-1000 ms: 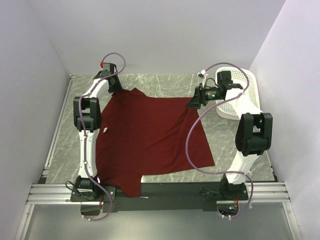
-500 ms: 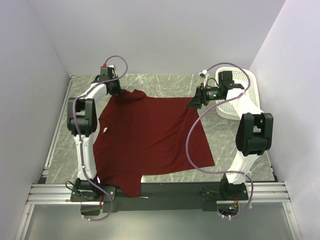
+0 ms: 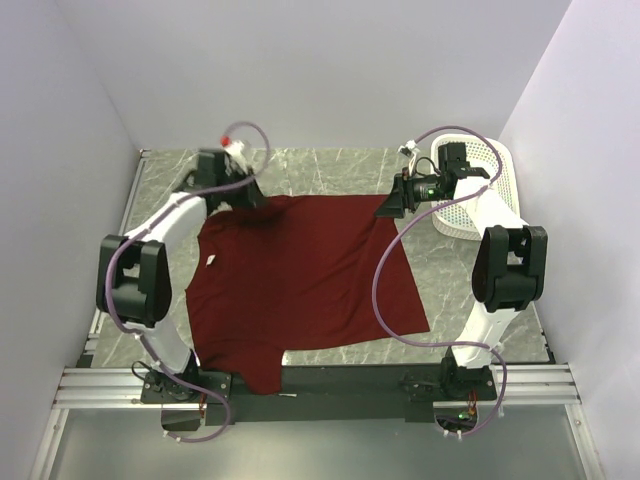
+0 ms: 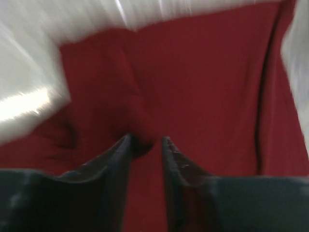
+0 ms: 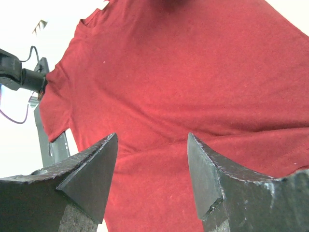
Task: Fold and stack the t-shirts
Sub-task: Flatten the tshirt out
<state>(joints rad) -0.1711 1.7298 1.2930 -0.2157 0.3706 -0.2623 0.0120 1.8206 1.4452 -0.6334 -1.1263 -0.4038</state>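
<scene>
A dark red t-shirt lies spread flat on the grey marble table, its near hem hanging over the front edge. My left gripper is at the shirt's far left corner. In the left wrist view its fingers stand close together with a small gap between the tips and the red cloth below them. My right gripper hovers at the shirt's far right corner. In the right wrist view it is wide open and empty, with the shirt spread below it.
A white mesh basket stands at the far right of the table, behind my right arm. Bare marble lies along the far edge and on both sides of the shirt. White walls close in the left, back and right.
My left gripper has moved right and nearer, pulling the shirt's far left corner with it so the far edge lies straighter. Its elbow swung out to the left. My right gripper has hardly moved.
</scene>
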